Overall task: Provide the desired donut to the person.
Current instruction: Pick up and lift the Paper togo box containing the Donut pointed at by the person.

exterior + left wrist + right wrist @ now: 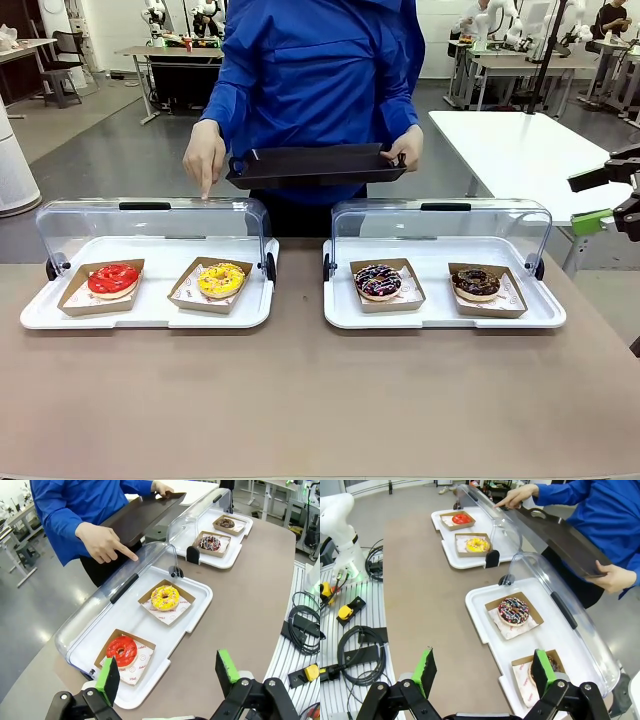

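Reddish print on the paper liners [176, 613], perhaps a logo, unreadable.

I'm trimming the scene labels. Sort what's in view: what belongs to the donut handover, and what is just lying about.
Belongs: person's pointing hand, black tray, red donut, yellow donut, sprinkled donut, chocolate donut, left case, right case, left tool and right tool, both open.
Lying about: cables, yellow button box, white side table.
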Available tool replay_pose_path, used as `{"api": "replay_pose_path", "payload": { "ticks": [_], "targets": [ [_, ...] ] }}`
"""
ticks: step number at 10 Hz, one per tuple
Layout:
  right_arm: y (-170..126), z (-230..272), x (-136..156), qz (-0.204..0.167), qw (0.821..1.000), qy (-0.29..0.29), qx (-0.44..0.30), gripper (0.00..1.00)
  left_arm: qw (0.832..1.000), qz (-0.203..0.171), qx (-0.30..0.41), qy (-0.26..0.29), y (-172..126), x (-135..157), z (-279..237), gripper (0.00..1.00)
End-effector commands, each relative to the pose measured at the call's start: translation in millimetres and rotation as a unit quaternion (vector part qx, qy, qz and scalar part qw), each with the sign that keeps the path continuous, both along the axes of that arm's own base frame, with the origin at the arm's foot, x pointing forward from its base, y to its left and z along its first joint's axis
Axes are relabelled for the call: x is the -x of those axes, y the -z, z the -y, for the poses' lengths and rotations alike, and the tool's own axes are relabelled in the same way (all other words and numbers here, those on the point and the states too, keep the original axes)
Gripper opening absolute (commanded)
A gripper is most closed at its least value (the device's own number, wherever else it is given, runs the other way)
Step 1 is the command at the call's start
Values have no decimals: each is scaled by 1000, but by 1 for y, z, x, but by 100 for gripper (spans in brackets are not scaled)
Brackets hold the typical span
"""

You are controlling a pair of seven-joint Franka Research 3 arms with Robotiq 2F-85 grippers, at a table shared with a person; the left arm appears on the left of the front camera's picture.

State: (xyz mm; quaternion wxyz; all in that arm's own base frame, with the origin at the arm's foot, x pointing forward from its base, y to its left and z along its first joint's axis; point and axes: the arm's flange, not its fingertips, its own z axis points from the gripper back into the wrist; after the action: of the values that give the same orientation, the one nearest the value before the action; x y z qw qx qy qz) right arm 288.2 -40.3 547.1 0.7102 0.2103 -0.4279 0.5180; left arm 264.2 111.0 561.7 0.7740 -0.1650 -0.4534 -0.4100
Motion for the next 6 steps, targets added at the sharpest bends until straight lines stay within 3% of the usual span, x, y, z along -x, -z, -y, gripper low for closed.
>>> {"api": "replay_pose_path", "payload": {
  "ticks": [1, 6],
  "targets": [
    [1, 0, -3, 5, 1000, -9, -5, 100, 1000, -7, 5, -5, -2, 0, 1, 100],
    [1, 0, -3, 5, 1000, -9, -5, 100, 1000, -7, 5, -5, -2, 0, 1, 100]
  ]
}}
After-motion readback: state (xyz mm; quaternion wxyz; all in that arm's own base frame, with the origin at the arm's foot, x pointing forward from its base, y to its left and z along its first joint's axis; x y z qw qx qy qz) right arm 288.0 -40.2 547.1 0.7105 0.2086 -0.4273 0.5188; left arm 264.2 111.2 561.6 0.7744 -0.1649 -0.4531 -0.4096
